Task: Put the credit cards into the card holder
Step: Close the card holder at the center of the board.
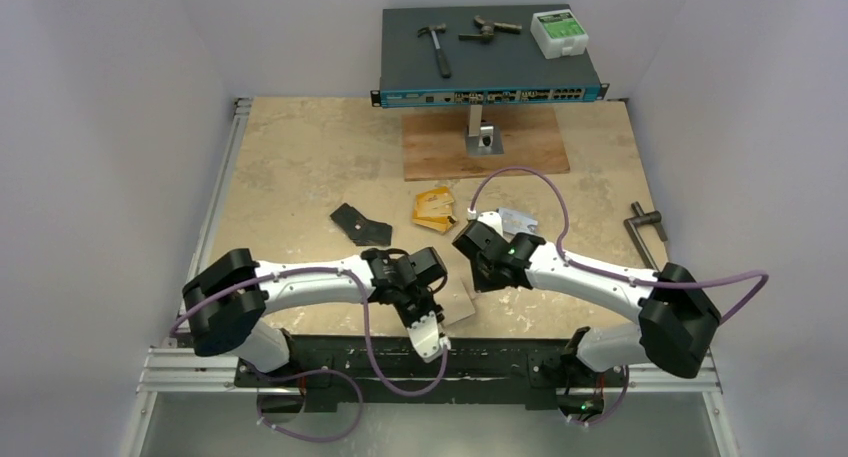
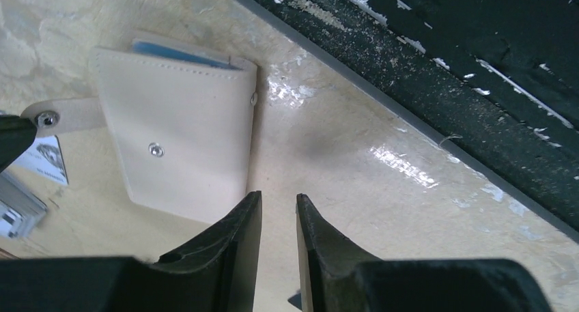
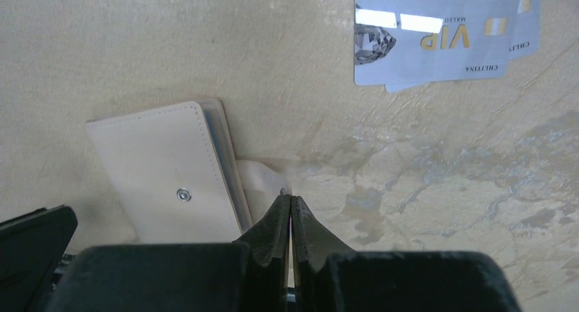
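Note:
The card holder (image 2: 177, 134) is a pale beige wallet lying folded shut near the table's front edge, with blue-grey card edges showing at its open side. Its snap tab (image 3: 263, 179) sticks out sideways, and my right gripper (image 3: 291, 199) is shut on the tab's end. My left gripper (image 2: 278, 199) hovers just beside the holder's corner, its jaws slightly open with only bare table between them. Silvery credit cards (image 3: 437, 42) marked VIP lie overlapped further back. In the top view an orange-gold stack (image 1: 433, 209) sits beside them, and the holder (image 1: 460, 305) shows between both grippers.
A fanned stack of black cards lies left of the orange cards. A wooden board (image 1: 485, 145) with a metal stand sits at the back under a network switch (image 1: 490, 52) holding tools. A metal clamp (image 1: 645, 227) lies at the right. The black front rail (image 2: 437, 73) runs close to the left gripper.

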`<state>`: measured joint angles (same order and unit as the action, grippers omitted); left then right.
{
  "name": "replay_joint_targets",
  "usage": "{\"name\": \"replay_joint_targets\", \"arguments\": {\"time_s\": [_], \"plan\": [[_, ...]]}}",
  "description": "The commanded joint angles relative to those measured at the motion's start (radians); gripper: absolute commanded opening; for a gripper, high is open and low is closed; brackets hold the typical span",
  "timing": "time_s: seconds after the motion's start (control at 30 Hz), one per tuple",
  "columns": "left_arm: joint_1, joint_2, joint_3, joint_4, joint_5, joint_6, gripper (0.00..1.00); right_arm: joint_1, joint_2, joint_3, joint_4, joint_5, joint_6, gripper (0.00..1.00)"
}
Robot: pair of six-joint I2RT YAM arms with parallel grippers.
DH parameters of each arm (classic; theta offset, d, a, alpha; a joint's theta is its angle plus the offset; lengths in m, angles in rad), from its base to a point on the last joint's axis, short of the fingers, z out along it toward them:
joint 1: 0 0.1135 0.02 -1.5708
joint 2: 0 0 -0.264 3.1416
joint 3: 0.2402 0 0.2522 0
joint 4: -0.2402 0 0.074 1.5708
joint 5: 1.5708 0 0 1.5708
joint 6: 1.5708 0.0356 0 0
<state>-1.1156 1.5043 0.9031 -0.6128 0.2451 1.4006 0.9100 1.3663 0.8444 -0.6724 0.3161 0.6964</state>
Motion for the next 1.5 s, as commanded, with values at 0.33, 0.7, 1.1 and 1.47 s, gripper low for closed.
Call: {"name": "replay_joint_targets", "arguments": {"time_s": [0.33,0.7,1.1,1.47], "plan": [[-0.002,0.114,0.037,0.295,-0.057,0.061,0.22,0.003,-0.134,-0.135,0.073,-0.138,0.138,0.0],[0.068,0.158,0.112,0.252,-0.095,0.031,0.21,0.001,-0.2,-0.154,0.091,-0.19,0.195,0.0],[0.233,0.06,0.56,-0.42,-0.138,-0.526,0.24,-0.018,-0.127,-0.065,0.047,-0.164,0.137,0.0],[0.262,-0.092,0.451,-0.342,-0.071,-0.734,0.85,-0.056,-0.161,0.008,-0.141,-0.071,0.104,0.46]]}}
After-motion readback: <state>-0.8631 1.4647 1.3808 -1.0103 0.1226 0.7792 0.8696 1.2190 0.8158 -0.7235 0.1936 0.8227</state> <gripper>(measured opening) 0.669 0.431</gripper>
